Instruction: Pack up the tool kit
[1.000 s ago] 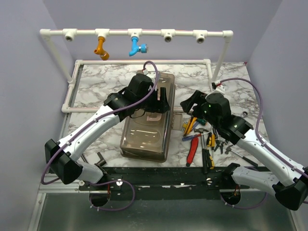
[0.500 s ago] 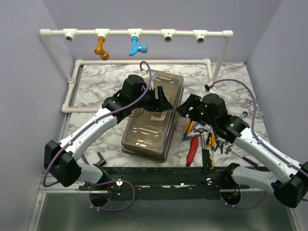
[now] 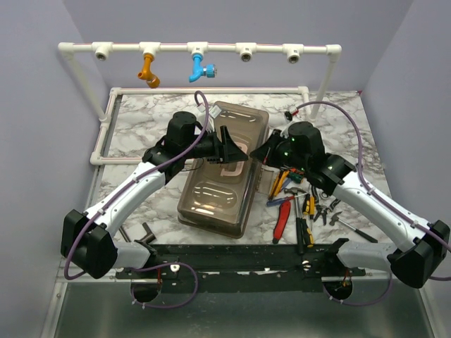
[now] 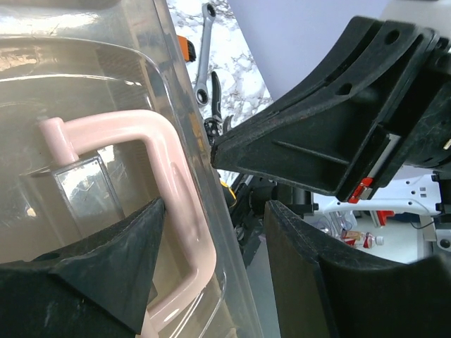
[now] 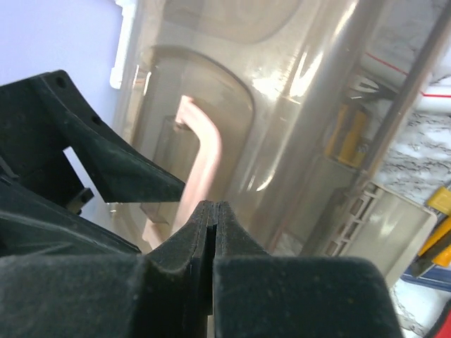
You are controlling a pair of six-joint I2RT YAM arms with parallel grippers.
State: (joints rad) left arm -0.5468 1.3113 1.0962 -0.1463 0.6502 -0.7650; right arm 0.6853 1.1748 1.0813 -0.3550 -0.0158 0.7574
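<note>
Large toolbox with smoky translucent brown lid (image 3: 218, 184) sits centre of the top view on marble worktop (image 3: 141, 130), lid looks down. Red/yellow/black-handled hand tools (image 3: 296, 208) lie loose to its right, so I'd say packing has barely begun. Left gripper (image 4: 215, 204) fingers open, straddling the lid edge beside the pink handle (image 4: 180, 190). Right gripper (image 5: 213, 232) fingers closed, empty. No legible labels.

Toolbox (image 3: 215, 184) under L gripper (image 3: 235, 145), handle (image 4: 177, 163) just beside one finger. R gripper (image 3: 259, 156) opposite, at Toolbox rt edge. Tools (image 3: 296, 204) rt of Toolbox, under R arm.
</note>
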